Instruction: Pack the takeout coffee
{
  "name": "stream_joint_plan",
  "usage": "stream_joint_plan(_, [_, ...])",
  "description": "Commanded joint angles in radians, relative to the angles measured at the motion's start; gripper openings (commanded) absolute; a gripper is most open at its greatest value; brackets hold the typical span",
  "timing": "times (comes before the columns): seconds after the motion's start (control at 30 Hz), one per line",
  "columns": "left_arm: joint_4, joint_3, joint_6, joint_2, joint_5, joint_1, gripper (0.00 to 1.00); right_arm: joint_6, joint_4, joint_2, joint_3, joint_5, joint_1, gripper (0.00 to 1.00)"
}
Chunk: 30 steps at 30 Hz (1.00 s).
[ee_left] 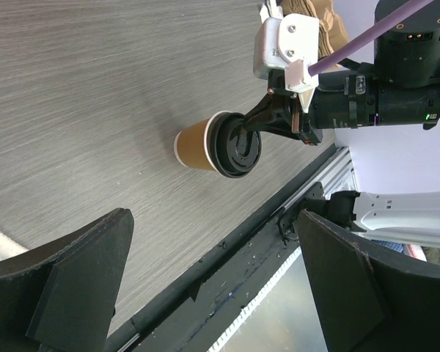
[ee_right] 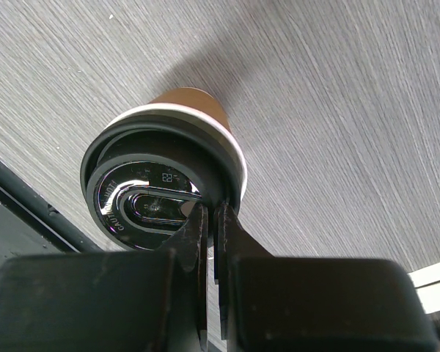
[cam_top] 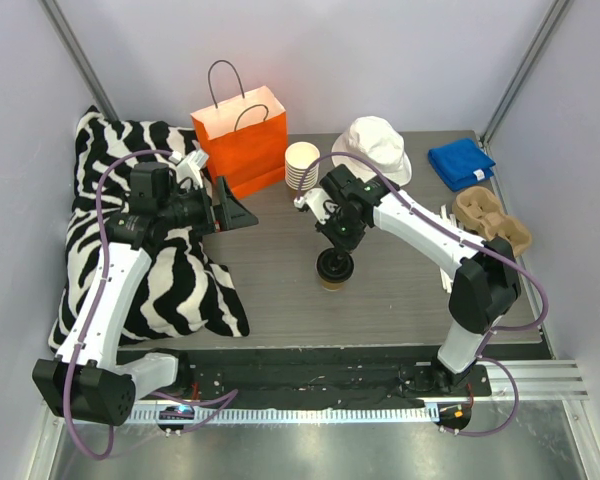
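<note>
On a grey wood-grain table [cam_top: 400, 290], the takeout coffee [cam_top: 333, 268] stands upright near the middle, a small tan-brown paper cup with a rolled white rim under a glossy round black plastic lid. The right gripper [cam_top: 335, 250] comes down on it from above, its black fingers [ee_right: 205, 235] pressed almost together and resting on the top of the lid. Embossed lettering circles the lid's oval recess, too blurred to read. The left gripper [cam_top: 230, 210] hovers to the left, well apart from the cup, its jaws spread wide and holding nothing. At the far side stands an orange paper bag [cam_top: 242, 140] with twisted handles and an open top, its contents hidden. Just to its right is a stack of ribbed paper cups [cam_top: 302, 165], then a white bucket hat [cam_top: 375, 148] and a folded blue cloth [cam_top: 461, 162]. A brown pulp cup carrier [cam_top: 490, 220] sits at the right edge, a zebra-print pillow [cam_top: 180, 280] at the left.
</note>
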Motion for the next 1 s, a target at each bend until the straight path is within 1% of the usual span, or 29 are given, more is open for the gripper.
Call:
stream_joint_plan(0.0, [0.038,-0.002,-0.002,-0.011,0.030,0.007,1.00,0.007,0.023,0.017,0.035,-0.022,-0.001,0.06])
stream_joint_plan(0.07, [0.040,-0.003,-0.004,-0.010,0.030,0.007,1.00,0.009,0.023,0.020,0.034,-0.028,-0.003,0.06])
stream_joint_plan(0.27, [0.040,-0.006,-0.004,-0.011,0.036,0.006,1.00,0.009,0.022,0.030,0.037,-0.033,-0.001,0.11])
stream_joint_plan(0.37, [0.040,-0.010,-0.004,-0.013,0.035,0.006,1.00,0.010,0.020,0.029,0.043,-0.036,-0.001,0.20])
stream_joint_plan(0.4, [0.040,-0.011,-0.005,-0.013,0.035,0.007,1.00,0.010,0.022,0.027,0.044,-0.038,-0.001,0.25])
stream_joint_plan(0.5, [0.038,-0.017,-0.004,-0.013,0.039,0.006,1.00,0.024,0.008,0.021,0.073,-0.054,-0.007,0.36])
stream_joint_plan(0.6, [0.032,-0.017,0.002,-0.013,0.059,0.007,1.00,0.036,-0.024,0.011,0.124,-0.080,-0.018,0.42])
stream_joint_plan(0.7, [0.041,-0.017,0.002,-0.011,0.099,0.006,1.00,0.042,-0.046,-0.014,0.150,-0.100,-0.032,0.44])
stream_joint_plan(0.83, [0.075,-0.031,0.012,-0.019,0.159,-0.001,1.00,0.039,-0.055,-0.083,0.123,-0.157,-0.070,0.48])
stream_joint_plan(0.93, [0.119,-0.071,0.022,-0.024,0.163,-0.043,1.00,0.050,-0.052,-0.137,0.078,-0.231,-0.125,0.47])
stream_joint_plan(0.97, [0.139,-0.088,0.018,-0.024,0.168,-0.086,0.98,0.059,-0.046,-0.150,0.064,-0.299,-0.139,0.46])
